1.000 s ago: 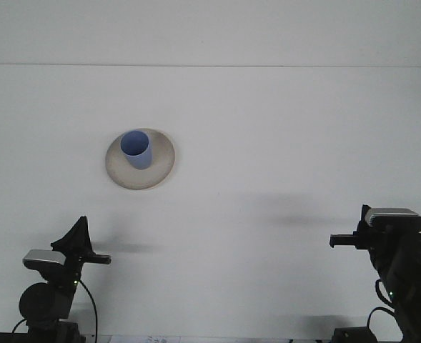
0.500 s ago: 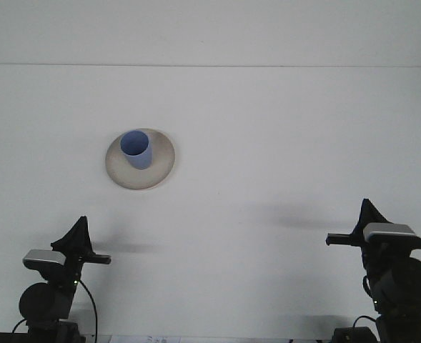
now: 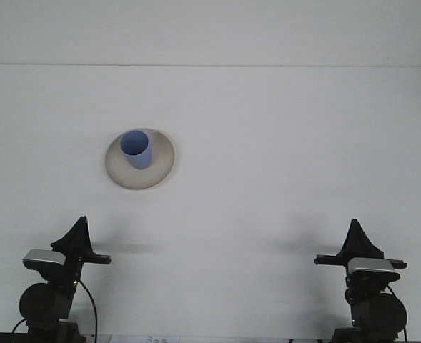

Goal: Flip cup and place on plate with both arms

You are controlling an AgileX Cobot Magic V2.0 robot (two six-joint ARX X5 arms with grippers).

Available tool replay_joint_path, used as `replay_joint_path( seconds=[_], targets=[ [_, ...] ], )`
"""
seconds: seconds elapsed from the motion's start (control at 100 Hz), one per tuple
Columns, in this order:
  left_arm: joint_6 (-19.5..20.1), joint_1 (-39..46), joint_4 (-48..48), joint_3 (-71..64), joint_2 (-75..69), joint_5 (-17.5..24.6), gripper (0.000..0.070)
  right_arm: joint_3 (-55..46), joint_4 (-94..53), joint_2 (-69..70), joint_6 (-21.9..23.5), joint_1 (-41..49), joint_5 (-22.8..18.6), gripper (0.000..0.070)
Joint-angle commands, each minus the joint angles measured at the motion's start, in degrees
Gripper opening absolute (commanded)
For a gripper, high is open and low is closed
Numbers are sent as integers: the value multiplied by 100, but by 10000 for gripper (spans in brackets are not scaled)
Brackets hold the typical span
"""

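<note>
A blue cup (image 3: 136, 149) stands upright, mouth up, on a beige plate (image 3: 160, 164) left of the table's middle. Both arms are drawn back at the near edge, far from the plate. My left gripper (image 3: 76, 236) points level toward the back at the lower left with nothing in it. At the lower right my right gripper (image 3: 355, 238) also points level toward the back, holding nothing.
The white table (image 3: 281, 143) stretches back to a white wall (image 3: 210, 32). Black cables (image 3: 92, 311) hang by the left arm's base.
The right arm has swung left and settled lower at the near edge, its gripper now pointing level toward the back. The left arm, cup and plate have not moved.
</note>
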Motion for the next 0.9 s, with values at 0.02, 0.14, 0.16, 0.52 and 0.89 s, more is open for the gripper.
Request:
replay_joint_path(
  seconds=[0.02,0.14,0.16,0.52,0.89],
  targets=[
    [-15,4,52,-114,-11,13,12,-155,236,2,-26,-2,2,7],
    [-15,7,44,-111,-7,13,12,-330,374,0,-28,-2,4,7],
    [-15,4,52,-111,-11,13,12,-361,422,2,-28,-2,2,7],
    [-15,7,52,-111,-11,13,12,-533,715,0,-26,0,2,7],
    [-15,7,52,-109,-11,13,12,-533,715,0,-26,0,2,7]
  ],
)
